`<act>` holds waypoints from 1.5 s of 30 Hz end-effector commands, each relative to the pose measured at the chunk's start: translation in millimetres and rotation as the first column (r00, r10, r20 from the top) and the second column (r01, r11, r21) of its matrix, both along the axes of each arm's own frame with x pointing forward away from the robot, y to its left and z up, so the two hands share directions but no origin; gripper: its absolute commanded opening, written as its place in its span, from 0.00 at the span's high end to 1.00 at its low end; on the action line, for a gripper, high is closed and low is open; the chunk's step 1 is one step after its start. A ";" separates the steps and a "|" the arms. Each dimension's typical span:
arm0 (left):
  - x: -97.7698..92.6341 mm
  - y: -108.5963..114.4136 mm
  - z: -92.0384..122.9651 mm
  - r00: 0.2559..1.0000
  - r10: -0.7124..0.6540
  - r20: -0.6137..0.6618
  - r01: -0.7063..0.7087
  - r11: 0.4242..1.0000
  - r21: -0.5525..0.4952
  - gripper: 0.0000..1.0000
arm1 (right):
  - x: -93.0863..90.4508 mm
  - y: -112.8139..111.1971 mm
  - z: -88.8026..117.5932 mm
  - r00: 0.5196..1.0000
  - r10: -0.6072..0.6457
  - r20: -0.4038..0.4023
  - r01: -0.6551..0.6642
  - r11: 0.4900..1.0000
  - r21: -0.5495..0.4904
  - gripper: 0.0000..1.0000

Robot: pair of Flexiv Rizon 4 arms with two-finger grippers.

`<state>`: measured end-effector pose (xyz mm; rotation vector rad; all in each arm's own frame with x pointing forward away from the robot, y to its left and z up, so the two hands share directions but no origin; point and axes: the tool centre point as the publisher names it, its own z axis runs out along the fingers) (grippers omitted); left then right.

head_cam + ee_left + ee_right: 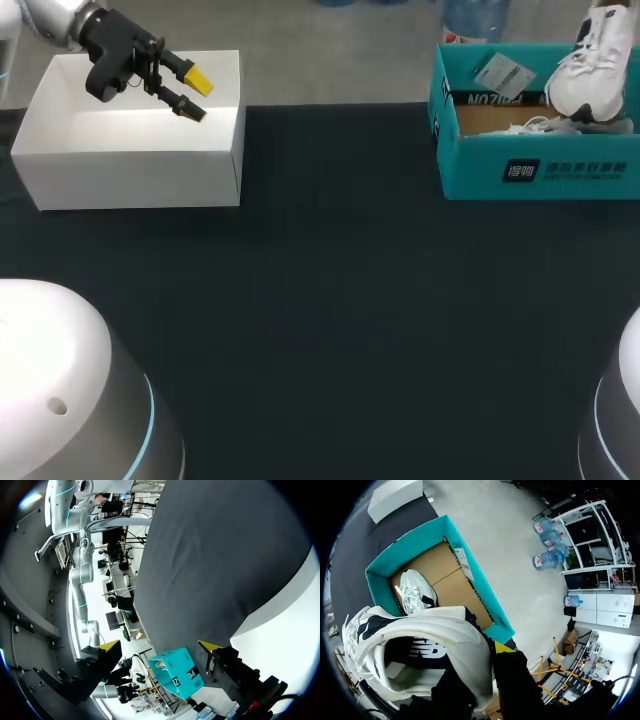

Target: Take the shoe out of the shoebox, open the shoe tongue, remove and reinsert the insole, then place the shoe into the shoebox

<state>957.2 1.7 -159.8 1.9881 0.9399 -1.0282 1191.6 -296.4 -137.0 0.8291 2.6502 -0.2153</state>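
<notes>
White shoe (597,62), dark-lined with a thick rounded sole, hangs over the teal cardboard shoebox (540,168), clamped at its padded collar by the right gripper (486,655); a second white shoe (417,592) lies on the box's brown floor. Only one yellow tip of that gripper shows, the other hidden by the shoe, whose top is cut off in the head view. Left gripper (197,96) hovers, fingers spread and holding nothing, over a plain matte white box (130,172) on the dark table (330,300).

White shoe (596,62) aloft over open teal shoebox (470,165); second shoe (417,592) inside.
</notes>
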 end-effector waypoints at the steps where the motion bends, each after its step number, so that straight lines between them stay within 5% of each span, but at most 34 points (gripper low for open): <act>1: -0.1 0.3 0.7 1.000 -0.001 0.002 0.001 1.000 0.004 0.00 | 4.0 1.1 5.3 0.959 -0.278 -0.061 0.279 0.960 0.012 1.00; 12: -0.1 0.3 0.7 1.000 -0.001 0.002 0.001 1.000 0.004 0.00 | -13.7 -2.7 6.6 0.711 -0.701 0.046 0.703 0.711 -0.025 1.00; 30: -0.1 0.3 0.7 1.000 -0.001 0.002 0.001 1.000 0.004 0.00 | -13.7 -2.7 6.6 0.711 -0.701 0.046 0.703 0.711 -0.025 1.00; 31: -0.1 0.3 0.7 1.000 -0.001 0.002 0.001 1.000 0.004 0.00 | -15.0 -6.8 3.2 0.646 -0.758 0.087 0.762 0.647 -0.020 1.00; 38: -0.1 0.3 0.7 1.000 -0.001 0.002 0.001 1.000 0.004 0.00 | -20.8 -21.4 -11.4 0.387 -0.909 0.155 0.912 0.402 0.079 1.00; 45: -0.1 0.3 0.7 1.000 -0.001 0.002 0.001 1.000 0.004 0.00 | -15.9 -20.2 -12.0 0.286 -0.939 0.193 0.937 0.316 0.150 1.00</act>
